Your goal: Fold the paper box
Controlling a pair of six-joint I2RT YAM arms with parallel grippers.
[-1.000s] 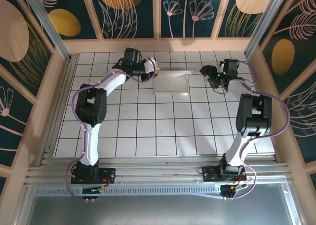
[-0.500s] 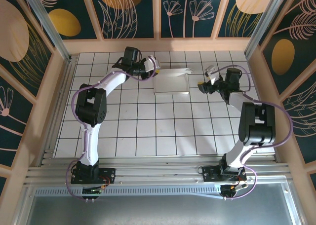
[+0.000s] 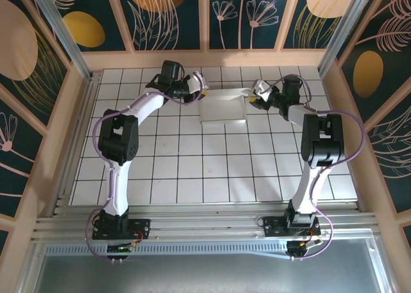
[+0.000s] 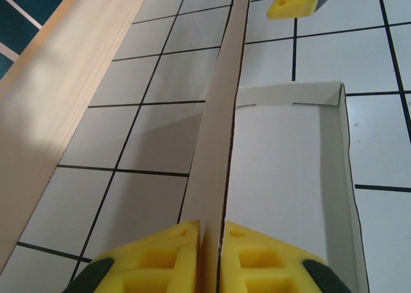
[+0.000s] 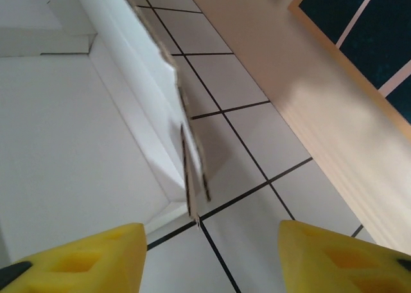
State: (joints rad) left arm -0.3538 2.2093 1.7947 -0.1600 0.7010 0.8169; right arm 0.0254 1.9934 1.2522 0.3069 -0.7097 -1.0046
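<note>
Our left gripper has its yellow fingers pressed together on a tall upright flap of the paper box, the thin card clamped between the pads. Our right gripper has its jaws spread, and the ragged end of that same flap stands just ahead of the gap between them; we see no contact there. From the near edge of the white tiled table, where both arm bases are bolted, the two arms reach away over bare tiles toward the far middle. The paper box lies there as a shallow white tray, flat on the tiles, with low walls raised along its near side and its right end. Its far long flap stands up along the far side. The left gripper pinches the flap at the left end, and the right gripper sits at the right end, so the two face each other along the flap. In the left wrist view a yellow fingertip of the right gripper shows just past the flap's right end. Beyond the box run one more row of tiles and the pale wooden border.
</note>
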